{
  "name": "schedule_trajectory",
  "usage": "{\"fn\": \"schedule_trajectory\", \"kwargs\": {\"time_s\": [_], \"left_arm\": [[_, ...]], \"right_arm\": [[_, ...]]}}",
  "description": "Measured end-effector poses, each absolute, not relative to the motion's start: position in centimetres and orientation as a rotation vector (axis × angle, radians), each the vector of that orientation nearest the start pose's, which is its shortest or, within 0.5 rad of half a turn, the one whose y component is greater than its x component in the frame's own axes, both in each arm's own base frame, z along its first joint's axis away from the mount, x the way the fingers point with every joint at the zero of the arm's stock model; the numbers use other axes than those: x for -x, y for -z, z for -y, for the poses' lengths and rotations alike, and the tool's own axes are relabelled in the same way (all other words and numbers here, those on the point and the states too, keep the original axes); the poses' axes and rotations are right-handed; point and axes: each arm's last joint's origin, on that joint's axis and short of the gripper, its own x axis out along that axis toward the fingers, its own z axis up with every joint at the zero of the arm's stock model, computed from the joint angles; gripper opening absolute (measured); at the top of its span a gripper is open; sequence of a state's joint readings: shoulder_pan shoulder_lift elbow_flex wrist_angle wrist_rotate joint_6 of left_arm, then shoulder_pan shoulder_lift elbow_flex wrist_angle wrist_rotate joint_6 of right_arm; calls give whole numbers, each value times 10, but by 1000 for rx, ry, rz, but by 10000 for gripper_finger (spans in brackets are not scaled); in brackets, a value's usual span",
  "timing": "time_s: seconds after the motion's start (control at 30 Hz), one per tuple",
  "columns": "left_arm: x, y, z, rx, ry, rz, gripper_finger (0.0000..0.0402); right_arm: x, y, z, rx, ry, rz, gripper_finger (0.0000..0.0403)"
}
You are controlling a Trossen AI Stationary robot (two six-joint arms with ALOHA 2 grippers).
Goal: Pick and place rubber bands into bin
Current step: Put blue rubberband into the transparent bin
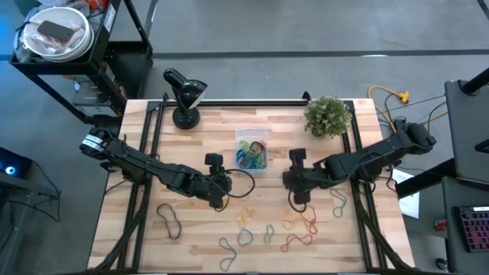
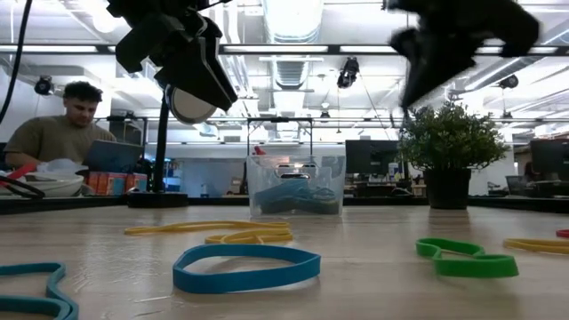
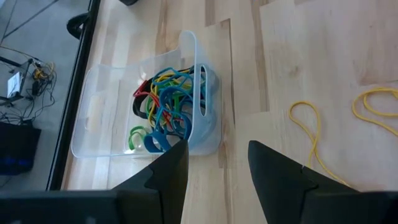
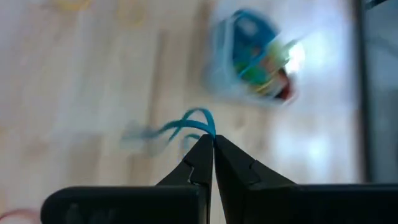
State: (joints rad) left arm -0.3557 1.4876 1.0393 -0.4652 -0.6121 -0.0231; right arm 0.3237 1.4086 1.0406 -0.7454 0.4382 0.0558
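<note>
Your right gripper (image 4: pixel 213 144) pinches a thin blue band (image 4: pixel 186 124), blurred in its wrist view. Your left gripper (image 3: pixel 217 163), fingers spread and empty, hangs just beside the bin (image 1: pixel 251 150) at upper centre, a clear tub heaped with tangled bands (image 3: pixel 165 99). Loose bands (image 1: pixel 263 233) dot the pale wood table (image 1: pixel 137 237) at lower centre. Beyond, a plant (image 1: pixel 328 115).

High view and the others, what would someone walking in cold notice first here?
Probably the clear bin at the table's middle back, already stuffed with a tangle of coloured rubber bands. Next, the right gripper with its fingers pinched shut on a blue band dangling from the tips, raised above the table in front of the bin. More loose bands lie scattered along the front, and the left gripper hovers open near the bin.
</note>
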Motion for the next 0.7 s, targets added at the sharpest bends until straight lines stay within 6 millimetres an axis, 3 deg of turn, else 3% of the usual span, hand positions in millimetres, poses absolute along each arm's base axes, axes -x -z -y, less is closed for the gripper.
{"fn": "schedule_trajectory", "kwargs": {"time_s": [0.37, 0.5, 0.7], "left_arm": [[-288, -242, 90, -403, -242, -807, 152], [-288, -242, 89, -403, -242, -809, 152], [-287, -241, 89, -404, -240, -812, 152]], "right_arm": [[-289, -276, -69, 630, 297, -843, 8], [-301, -278, -59, 641, 331, -788, 8], [-316, -264, -35, 637, 397, -782, 8]]}}
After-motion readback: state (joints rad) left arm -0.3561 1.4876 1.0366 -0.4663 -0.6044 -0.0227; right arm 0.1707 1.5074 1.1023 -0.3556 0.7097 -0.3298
